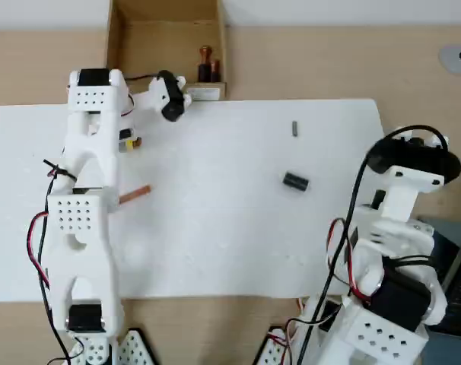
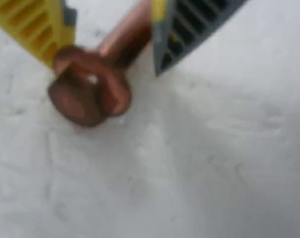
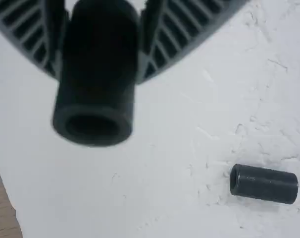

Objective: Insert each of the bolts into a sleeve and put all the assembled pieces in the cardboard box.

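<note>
My left gripper [image 2: 110,64] is open around the shaft of a copper bolt [image 2: 85,91], whose hex head lies on the white mat. In the high view the bolt [image 1: 134,195] sticks out from under the left arm. My right gripper [image 3: 98,74] is shut on a black sleeve [image 3: 95,99], its open bore facing the camera. A second black sleeve [image 3: 264,183] lies on its side on the mat [image 1: 295,181], left of the right arm. The cardboard box [image 1: 112,46] at the back holds two bolt-and-sleeve pieces [image 1: 205,65] in its right corner.
A small dark piece [image 1: 294,128] rests on the white mat [image 1: 215,251] behind the loose sleeve. The right arm [image 1: 409,163] stands at the mat's right edge. Bare wooden table surrounds the mat.
</note>
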`<state>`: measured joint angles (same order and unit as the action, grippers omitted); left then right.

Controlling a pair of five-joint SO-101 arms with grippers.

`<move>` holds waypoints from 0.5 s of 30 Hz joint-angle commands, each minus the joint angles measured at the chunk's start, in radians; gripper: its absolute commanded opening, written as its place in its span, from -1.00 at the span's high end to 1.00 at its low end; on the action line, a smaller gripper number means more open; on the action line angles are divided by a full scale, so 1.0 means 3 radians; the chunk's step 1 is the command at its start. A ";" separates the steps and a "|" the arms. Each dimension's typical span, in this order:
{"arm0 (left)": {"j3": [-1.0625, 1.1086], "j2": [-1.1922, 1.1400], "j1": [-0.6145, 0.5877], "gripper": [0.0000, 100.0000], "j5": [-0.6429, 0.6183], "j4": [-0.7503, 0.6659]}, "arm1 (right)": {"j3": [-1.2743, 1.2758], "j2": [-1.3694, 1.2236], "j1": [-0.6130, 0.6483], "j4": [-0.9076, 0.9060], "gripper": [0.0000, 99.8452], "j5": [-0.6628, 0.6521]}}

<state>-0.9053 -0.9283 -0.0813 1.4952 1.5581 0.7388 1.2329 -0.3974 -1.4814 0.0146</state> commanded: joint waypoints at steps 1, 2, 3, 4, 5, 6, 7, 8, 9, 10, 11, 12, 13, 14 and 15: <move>-0.0133 0.0003 0.0066 0.76 0.0005 -0.0020 | -0.0013 0.0018 -0.0038 0.0087 0.98 0.0031; -0.0133 -0.0008 0.0066 0.76 0.0000 -0.0020 | -0.0013 0.0018 -0.0038 0.0087 0.98 0.0026; -0.0128 -0.0018 0.0066 0.76 0.0000 -0.0020 | -0.0013 0.0018 -0.0038 0.0087 0.98 0.0026; -0.0128 -0.0028 0.0066 0.79 0.0000 -0.0020 | -0.0013 0.0018 -0.0038 0.0087 0.98 0.0026; -0.0128 -0.0038 0.0077 0.84 0.0000 -0.0020 | -0.0013 0.0023 -0.0038 0.0087 0.98 0.0026; -0.0128 -0.0043 0.0077 0.90 0.0000 -0.0020 | -0.0013 0.0028 -0.0038 0.0087 0.98 0.0026; -0.0128 -0.0043 0.0082 0.96 0.0000 -0.0020 | -0.0013 0.0033 -0.0038 0.0087 0.98 0.0026; -0.0123 -0.0043 0.0082 1.00 0.0000 -0.0020 | -0.0018 0.0033 -0.0038 0.0087 0.98 0.0026; -0.0118 -0.0043 0.0082 0.99 0.0000 -0.0020 | -0.0018 0.0033 -0.0038 0.0087 0.98 0.0026; -0.0118 -0.0043 0.0082 0.99 0.0000 -0.0020 | -0.0018 0.0033 -0.0038 0.0087 0.98 0.0031; -0.0118 -0.0043 0.0082 0.99 -0.0005 -0.0020 | -0.0018 0.0033 -0.0038 0.0087 0.98 0.0031; -0.0128 -0.0043 0.0077 0.99 -0.0031 -0.0015 | -0.0018 0.0033 -0.0038 0.0087 0.98 0.0031; -0.0133 -0.0028 0.0072 0.99 -0.0092 -0.0015 | -0.0018 0.0033 -0.0038 0.0087 0.98 0.0031; -0.0133 -0.0018 0.0072 0.99 -0.0153 -0.0015 | -0.0018 0.0033 -0.0038 0.0087 0.98 0.0031; -0.0133 -0.0013 0.0072 0.99 -0.0189 -0.0015 | -0.0018 0.0038 -0.0038 0.0087 0.98 0.0036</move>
<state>-0.9129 -0.9452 -0.0690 1.4753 1.5597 0.7388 1.2329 -0.3974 -1.4784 0.0146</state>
